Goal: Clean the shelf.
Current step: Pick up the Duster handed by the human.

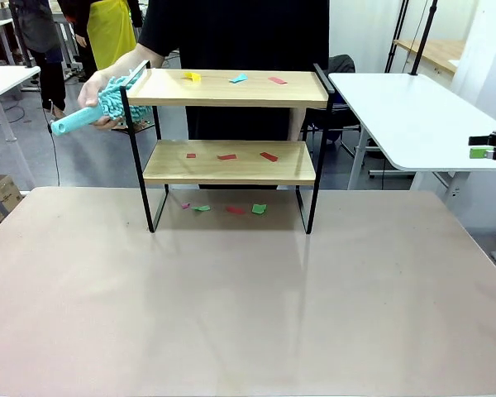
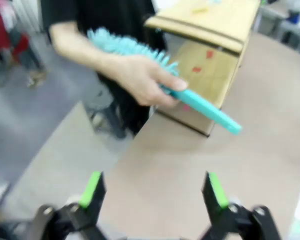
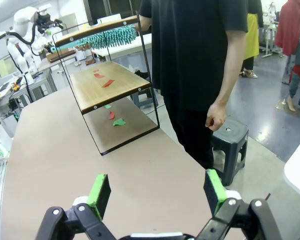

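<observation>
The shelf (image 1: 231,162) stands mid-table, two wooden boards in a black frame. Coloured paper scraps lie on its top board (image 1: 236,79), its lower board (image 1: 226,156) and the table beneath (image 1: 235,209). A person's hand (image 1: 95,89) holds a teal fluffy duster (image 1: 112,101) at the top board's left end. In the left wrist view the hand (image 2: 140,80) grips the duster (image 2: 135,47) beside the shelf (image 2: 215,22), beyond my open, empty left gripper (image 2: 154,192). My right gripper (image 3: 156,195) is open and empty, far from the shelf (image 3: 110,82); it shows at the right edge (image 1: 478,145) in the front view.
The person in a black shirt (image 3: 200,55) stands behind the shelf. A grey stool (image 3: 231,136) stands by their legs. A white table (image 1: 413,116) stands at the back right. The beige tabletop (image 1: 231,306) stretches wide in front of the shelf.
</observation>
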Controlling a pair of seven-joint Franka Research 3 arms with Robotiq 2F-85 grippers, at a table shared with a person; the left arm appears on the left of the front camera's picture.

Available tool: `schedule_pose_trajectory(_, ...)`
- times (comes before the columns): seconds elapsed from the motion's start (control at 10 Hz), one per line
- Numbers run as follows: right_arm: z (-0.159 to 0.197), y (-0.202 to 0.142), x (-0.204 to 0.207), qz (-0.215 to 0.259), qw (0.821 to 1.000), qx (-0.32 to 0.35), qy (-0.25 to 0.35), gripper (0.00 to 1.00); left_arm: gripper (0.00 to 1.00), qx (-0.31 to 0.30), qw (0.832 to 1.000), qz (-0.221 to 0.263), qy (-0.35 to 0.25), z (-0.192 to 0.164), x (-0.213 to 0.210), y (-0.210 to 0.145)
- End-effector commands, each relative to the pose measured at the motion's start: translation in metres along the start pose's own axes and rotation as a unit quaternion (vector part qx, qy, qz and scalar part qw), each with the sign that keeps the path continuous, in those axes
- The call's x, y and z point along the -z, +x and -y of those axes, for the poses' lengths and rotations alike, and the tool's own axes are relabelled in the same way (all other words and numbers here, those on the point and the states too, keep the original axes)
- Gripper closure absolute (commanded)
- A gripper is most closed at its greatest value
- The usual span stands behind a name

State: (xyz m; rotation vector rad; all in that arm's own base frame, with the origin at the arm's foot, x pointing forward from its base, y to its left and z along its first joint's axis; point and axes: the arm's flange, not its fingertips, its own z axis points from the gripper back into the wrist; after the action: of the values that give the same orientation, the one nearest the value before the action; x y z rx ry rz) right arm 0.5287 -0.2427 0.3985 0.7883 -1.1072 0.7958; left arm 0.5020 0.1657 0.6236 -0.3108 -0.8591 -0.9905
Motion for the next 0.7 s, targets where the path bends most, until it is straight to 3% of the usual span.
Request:
schedule_pose_trajectory(0.0, -0.002, 0.002, 0.001, 0.001, 1.000, -0.001, 0.000, 0.00, 0.00, -0.109, 0.987, -0.114, 0.023, 0.038, 0.018, 0.029)
schedule_pose_trajectory(0.1, -0.002, 0.002, 0.001, 0.001, 1.000, -0.001, 0.000, 0.00, 0.00, -0.144, 0.977, -0.139, 0.067, 0.052, 0.026, 0.046)
schedule_pose_trajectory(0.2, -0.002, 0.002, 0.001, 0.001, 1.000, -0.001, 0.000, 0.00, 0.00, -0.207, 0.956, -0.171, 0.118, 0.063, 0.039, 0.061)
schedule_pose_trajectory(0.4, -0.002, 0.002, 0.001, 0.001, 1.000, -0.001, 0.000, 0.00, 0.00, -0.214, 0.952, -0.175, 0.128, 0.087, 0.053, 0.078)
schedule_pose_trajectory(0.5, -0.002, 0.002, 0.001, 0.001, 1.000, -0.001, 0.000, 0.00, 0.00, -0.212, 0.955, -0.152, 0.141, 0.090, 0.058, 0.080)
schedule_pose_trajectory(0.6, -0.002, 0.002, 0.001, 0.001, 1.000, -0.001, 0.000, 0.00, 0.00, -0.184, 0.959, -0.176, 0.127, 0.073, 0.052, 0.073)
